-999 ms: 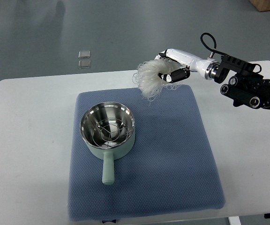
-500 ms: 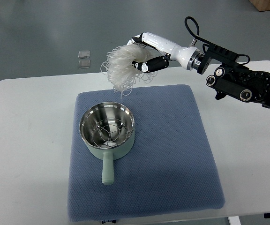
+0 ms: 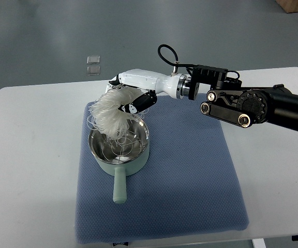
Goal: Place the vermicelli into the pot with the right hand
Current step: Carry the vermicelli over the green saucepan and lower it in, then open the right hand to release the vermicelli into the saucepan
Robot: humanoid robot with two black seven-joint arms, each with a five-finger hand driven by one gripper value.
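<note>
- Top view, steep look down onto a white table point(image 3: 30, 155) with a blue mat point(image 3: 190, 175) spread on it.
- Right hand point(image 3: 131, 95) reaching in from the right edge, white shell, black arm behind it.
- Fingers point(image 3: 138, 103) curled tight round a fluffy white bundle of vermicelli point(image 3: 109, 113), so definitely gripping it.
- Vermicelli hanging off the hand right above the pot point(image 3: 119, 150), loose lower strands dangling past the far-left rim into the steel bowl; can't tell if touching the bottom.
- Pot sitting on the mat's left half, pale green outside, handle point(image 3: 119, 187) pointing toward the near edge.
- Two small clear squares point(image 3: 92, 64) lying on the grey floor beyond the table.
</note>
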